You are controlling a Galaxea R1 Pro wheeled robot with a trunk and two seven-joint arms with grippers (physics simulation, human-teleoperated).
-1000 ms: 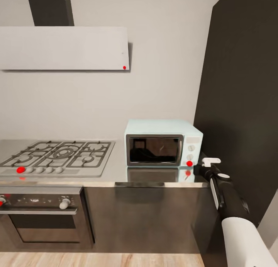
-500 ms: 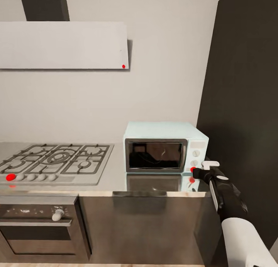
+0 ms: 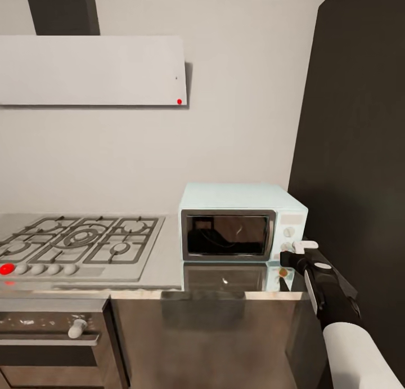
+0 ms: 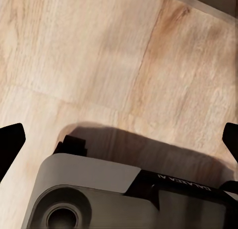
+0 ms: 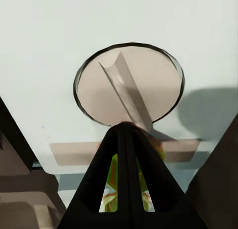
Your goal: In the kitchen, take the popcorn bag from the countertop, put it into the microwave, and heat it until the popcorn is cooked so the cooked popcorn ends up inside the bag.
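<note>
The pale-blue microwave point(image 3: 236, 228) stands on the grey steel countertop point(image 3: 169, 259) with its dark glass door closed. My right gripper point(image 3: 286, 257) is at the lower corner of its control panel, covering the indicator light. In the right wrist view the gripper point(image 5: 126, 127) is shut, its joined tips just under a round beige knob point(image 5: 130, 82) with a raised ridge. My left gripper point(image 4: 119, 139) hangs open over the wooden floor, its black fingertips point(image 4: 10, 144) far apart. The popcorn bag is out of view.
A gas hob point(image 3: 79, 245) with black grates lies left of the microwave, a steel oven point(image 3: 50, 332) below it and a range hood point(image 3: 93, 71) above. A tall dark cabinet point(image 3: 354, 152) stands close on the right. My own base point(image 4: 99, 199) is under the left gripper.
The camera has moved closer and shifted. My right gripper has moved left onto the microwave's panel, and the red indicator light that showed earlier is now covered.
</note>
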